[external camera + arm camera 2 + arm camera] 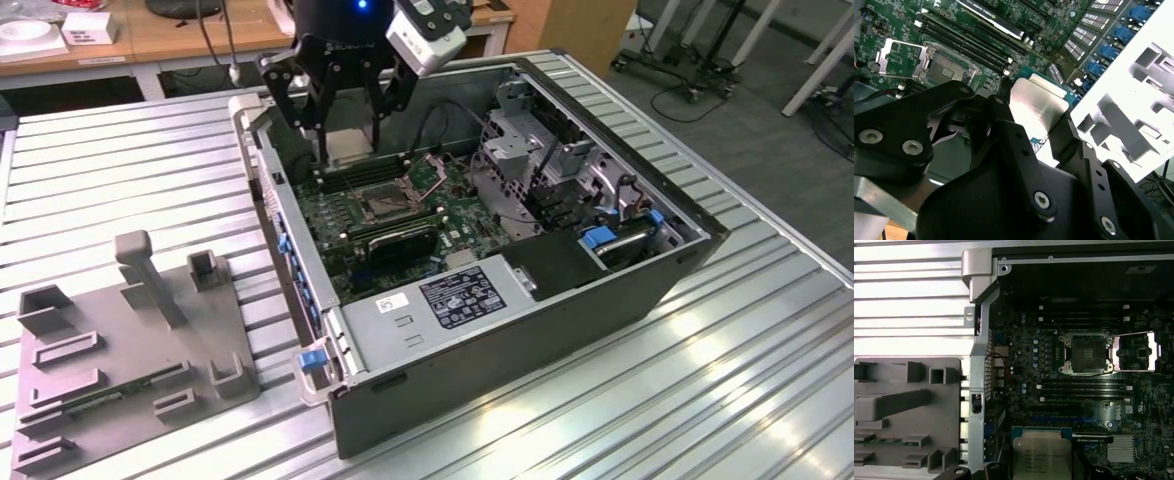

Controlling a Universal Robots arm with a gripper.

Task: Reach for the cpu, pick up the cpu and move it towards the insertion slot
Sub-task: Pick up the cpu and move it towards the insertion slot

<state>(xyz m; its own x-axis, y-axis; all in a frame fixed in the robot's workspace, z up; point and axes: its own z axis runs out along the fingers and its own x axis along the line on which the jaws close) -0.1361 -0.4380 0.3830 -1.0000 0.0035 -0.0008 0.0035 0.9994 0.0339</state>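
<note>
Cpu (pixel 1038 106) clamped between narrow jaws (silvery top showing), held above the motherboard — insertion slot (pixel 1088 354) nearby.

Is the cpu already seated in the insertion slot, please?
No, the cpu is held in the gripper, apart from the open insertion slot.

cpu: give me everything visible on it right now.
The cpu is a small flat square chip with a pale silvery metal top and a green edge, faint print on its face. The gripper holds it between two black fingers, lifted above the motherboard inside the open case, apart from the insertion slot.
</note>
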